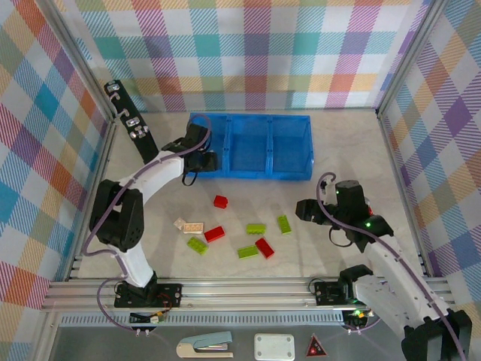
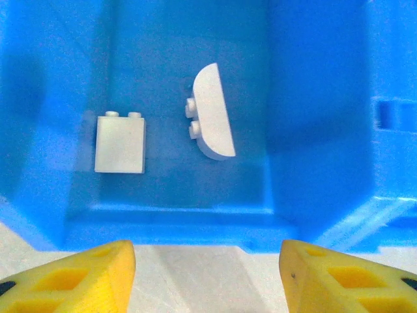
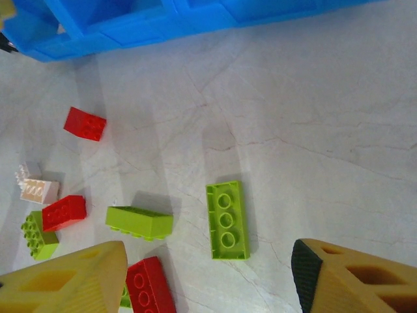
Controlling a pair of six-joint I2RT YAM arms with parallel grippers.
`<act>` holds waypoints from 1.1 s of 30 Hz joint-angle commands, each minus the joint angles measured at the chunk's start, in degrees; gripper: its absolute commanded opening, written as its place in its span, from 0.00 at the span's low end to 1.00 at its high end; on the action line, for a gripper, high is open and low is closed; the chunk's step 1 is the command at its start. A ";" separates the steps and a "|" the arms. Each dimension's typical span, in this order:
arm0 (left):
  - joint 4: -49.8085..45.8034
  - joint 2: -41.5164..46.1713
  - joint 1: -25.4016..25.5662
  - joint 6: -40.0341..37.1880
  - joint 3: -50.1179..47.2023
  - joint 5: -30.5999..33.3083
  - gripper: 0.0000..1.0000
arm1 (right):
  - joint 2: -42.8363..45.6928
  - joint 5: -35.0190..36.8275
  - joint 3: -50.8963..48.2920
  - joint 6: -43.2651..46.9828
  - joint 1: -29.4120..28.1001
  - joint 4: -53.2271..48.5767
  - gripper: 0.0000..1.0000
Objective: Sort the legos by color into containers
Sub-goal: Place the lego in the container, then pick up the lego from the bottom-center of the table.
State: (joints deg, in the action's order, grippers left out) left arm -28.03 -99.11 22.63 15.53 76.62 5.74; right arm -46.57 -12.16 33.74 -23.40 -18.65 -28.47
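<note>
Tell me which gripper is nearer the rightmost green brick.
Right. The right gripper is close beside the green brick, on its right; the left gripper is far off, at the left end of the tray.

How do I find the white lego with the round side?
Find the bright blue plastic tray at the table's far side and look in its left compartment. Inside lie a white half-round plastic brick, with one curved edge, and a white rectangular plastic brick with none.

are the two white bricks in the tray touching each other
Apart. The left wrist view shows the square white brick and the rounded white brick in the blue tray with bare blue floor between them.
</note>
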 commanded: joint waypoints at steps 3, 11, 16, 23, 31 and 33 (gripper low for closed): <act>-5.62 6.65 -1.07 -2.44 -1.40 -1.77 0.61 | -3.32 1.53 3.38 -1.92 -1.75 -1.13 0.68; -12.52 15.00 -4.07 -6.35 -5.47 -4.02 0.61 | -8.77 5.30 5.63 -3.34 -6.37 -0.67 0.68; -16.18 20.01 -5.80 -8.52 -8.67 -4.57 0.61 | -12.69 8.35 7.78 -4.92 -9.99 -1.65 0.68; -16.90 26.06 -10.38 -10.18 -14.08 -7.43 0.62 | -17.65 13.05 10.04 -7.37 -16.72 -5.67 0.68; -15.04 29.88 -11.72 -13.16 -15.66 -9.14 0.63 | -19.05 18.44 11.28 -10.40 -28.15 -13.39 0.64; -15.25 30.82 -11.73 -14.26 -15.29 -8.75 0.64 | -19.08 19.38 11.20 -10.97 -30.99 -14.44 0.64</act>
State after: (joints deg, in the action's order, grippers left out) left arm -43.38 -70.89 11.46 3.66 61.10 -2.02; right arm -65.47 4.10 43.05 -32.23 -46.98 -38.28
